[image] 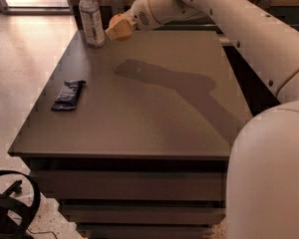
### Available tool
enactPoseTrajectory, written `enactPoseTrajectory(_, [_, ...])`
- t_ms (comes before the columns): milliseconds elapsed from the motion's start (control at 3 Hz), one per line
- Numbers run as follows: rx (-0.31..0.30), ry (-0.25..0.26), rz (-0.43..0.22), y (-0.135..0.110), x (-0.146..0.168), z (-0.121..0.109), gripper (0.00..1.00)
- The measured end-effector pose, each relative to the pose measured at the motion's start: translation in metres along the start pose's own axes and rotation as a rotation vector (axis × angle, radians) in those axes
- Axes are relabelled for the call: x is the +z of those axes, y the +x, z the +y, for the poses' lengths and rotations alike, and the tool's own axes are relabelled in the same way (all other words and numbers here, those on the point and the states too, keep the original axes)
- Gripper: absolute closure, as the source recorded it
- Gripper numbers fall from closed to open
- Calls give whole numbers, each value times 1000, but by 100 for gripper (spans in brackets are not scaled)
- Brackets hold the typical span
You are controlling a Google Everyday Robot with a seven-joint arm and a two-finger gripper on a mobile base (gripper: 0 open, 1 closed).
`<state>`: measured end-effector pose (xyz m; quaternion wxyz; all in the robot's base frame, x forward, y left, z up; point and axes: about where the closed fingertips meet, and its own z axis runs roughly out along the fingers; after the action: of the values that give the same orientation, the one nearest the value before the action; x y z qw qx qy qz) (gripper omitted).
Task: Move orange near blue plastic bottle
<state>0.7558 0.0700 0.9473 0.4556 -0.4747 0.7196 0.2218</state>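
I see the gripper [118,28] at the table's [139,113] far left corner, just right of the blue plastic bottle [91,19]. Its fingers [125,31] are tan-beige and closed around the orange [114,18], of which a bright orange bit shows. Bottle: clear, white cap, label blue & white. Arm [229,14]: cream-white. Table: plain grey-brown w/ a darker shadow of the arm. Wrapper [69,95]: dark blue w/ pale marks. Floor [20,73]: pale, speckled.

From my screen the arm [239,24] is smooth cream-white shell: thick rounded tubes with small dark screw dots, a thin yellowish seam ring, and a patch of tiny holes at the wrist. Its tan gripper [120,28] hangs over the table's [139,118] far left part.
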Motion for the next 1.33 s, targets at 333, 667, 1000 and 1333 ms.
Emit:
enactPoseTrajectory(333, [-8,8,63,12,38,-16,100])
enactPoseTrajectory(667, [-1,18,56,23,72,-38,100])
enactPoseTrajectory(1000, [18,26,34,35,96,-53,100])
enactPoseTrajectory(1333, [36,37,34,46,109,-62,100])
